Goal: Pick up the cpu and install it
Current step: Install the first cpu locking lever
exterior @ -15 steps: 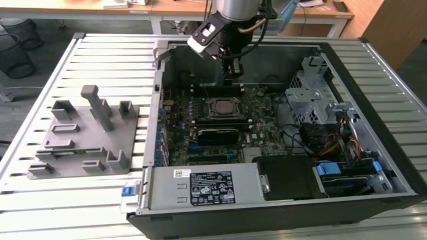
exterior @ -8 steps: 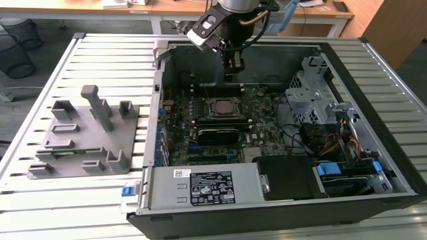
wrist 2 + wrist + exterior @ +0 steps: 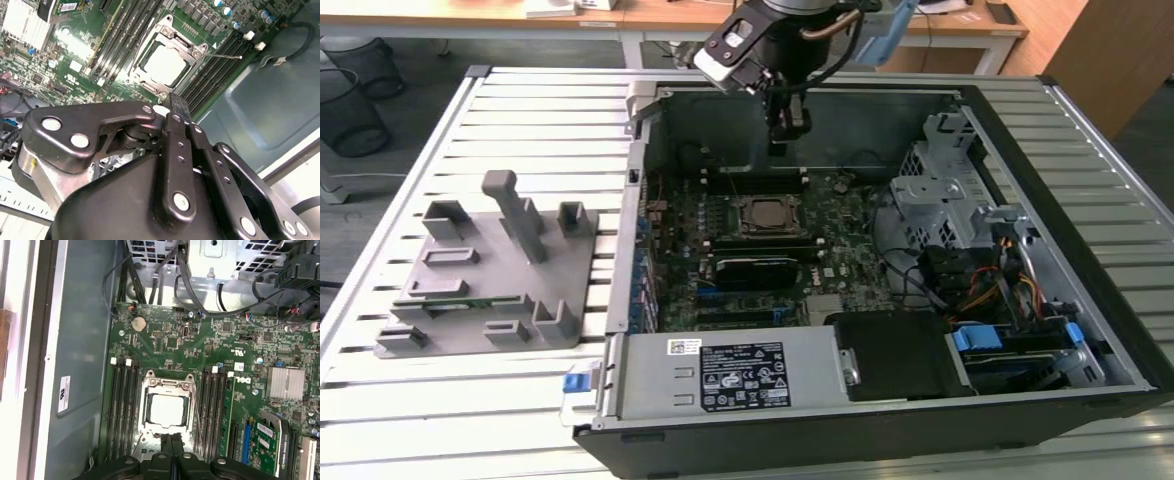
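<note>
The cpu (image 3: pixel 765 215) lies flat in the socket on the green motherboard (image 3: pixel 841 255) inside the open computer case; its pale metal top shows in both wrist views (image 3: pixel 162 65) (image 3: pixel 166 410). The socket's metal frame (image 3: pixel 167 385) surrounds it. My gripper (image 3: pixel 783 140) hangs above the board toward the case's far wall, a short way above and behind the socket. Its black fingers (image 3: pixel 172 440) are pressed together, shut, with nothing between them. In the second wrist view the gripper (image 3: pixel 179 102) points just past the socket's edge.
Memory slots (image 3: pixel 122 410) flank the socket on both sides. A metal drive cage (image 3: pixel 941 180) and cables (image 3: pixel 974 280) fill the exterior view's right of the case, and the power supply (image 3: pixel 720 375) sits at the front. A grey holder fixture (image 3: pixel 494 270) stands on the slatted table at the left.
</note>
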Robot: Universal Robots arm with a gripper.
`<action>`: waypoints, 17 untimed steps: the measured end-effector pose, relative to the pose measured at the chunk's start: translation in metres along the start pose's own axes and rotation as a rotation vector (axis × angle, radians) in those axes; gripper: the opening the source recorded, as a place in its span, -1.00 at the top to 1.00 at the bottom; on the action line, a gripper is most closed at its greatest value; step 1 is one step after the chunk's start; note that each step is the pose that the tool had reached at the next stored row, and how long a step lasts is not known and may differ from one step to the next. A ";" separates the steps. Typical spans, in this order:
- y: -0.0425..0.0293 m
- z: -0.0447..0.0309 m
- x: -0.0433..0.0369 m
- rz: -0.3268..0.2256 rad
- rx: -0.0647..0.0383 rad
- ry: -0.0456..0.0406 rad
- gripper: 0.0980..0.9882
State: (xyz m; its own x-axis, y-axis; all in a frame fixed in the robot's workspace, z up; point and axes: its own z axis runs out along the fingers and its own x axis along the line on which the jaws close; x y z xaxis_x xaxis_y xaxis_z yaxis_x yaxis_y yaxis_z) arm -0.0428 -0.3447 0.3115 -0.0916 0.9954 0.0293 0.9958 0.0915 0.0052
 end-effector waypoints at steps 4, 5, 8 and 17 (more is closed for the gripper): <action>0.0000 -0.0002 0.0000 -0.063 0.002 -0.0002 0.98; 0.0000 -0.0002 0.0000 -0.080 0.003 -0.0002 0.98; 0.0000 -0.0002 0.0000 -0.134 0.004 -0.0001 0.98; 0.0000 0.0003 0.0000 -0.295 0.009 -0.0003 0.98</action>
State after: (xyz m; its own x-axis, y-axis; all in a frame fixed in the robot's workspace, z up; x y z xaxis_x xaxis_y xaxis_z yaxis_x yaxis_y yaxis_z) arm -0.0428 -0.3447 0.3113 -0.3770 0.9258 0.0275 0.9262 0.3770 0.0046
